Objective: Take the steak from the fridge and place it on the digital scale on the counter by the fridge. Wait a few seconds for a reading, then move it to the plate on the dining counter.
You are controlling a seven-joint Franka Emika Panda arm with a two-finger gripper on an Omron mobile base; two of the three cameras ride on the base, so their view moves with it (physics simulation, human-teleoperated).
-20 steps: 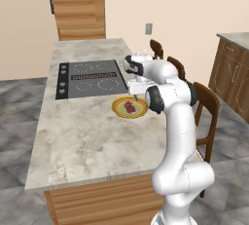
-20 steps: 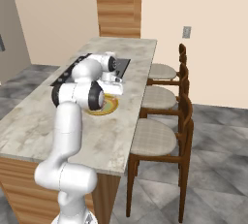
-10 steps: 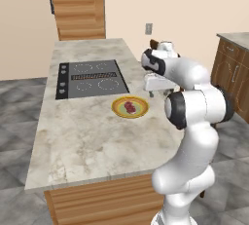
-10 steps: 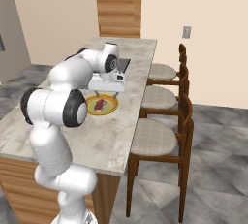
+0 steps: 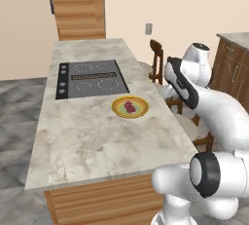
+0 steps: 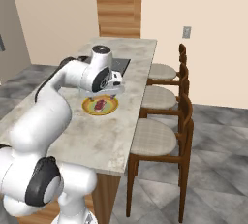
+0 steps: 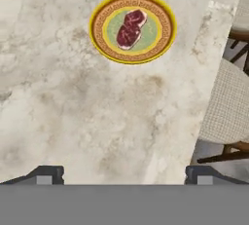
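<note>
Marbled desk point(image 7: 73, 117) lies below my tool point(image 7: 124, 175), spread wide and empty; steak point(image 7: 130, 28) rests centred on plate point(image 7: 165, 34), so I should pull away high, clear of both.

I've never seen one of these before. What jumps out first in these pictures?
A bright yellow plate with a small red steak lying on it sits on the marbled dining counter, just in front of the black cooktop. The big white arm curls above the counter, jaws open and empty. Wooden stools line the counter's side.
</note>
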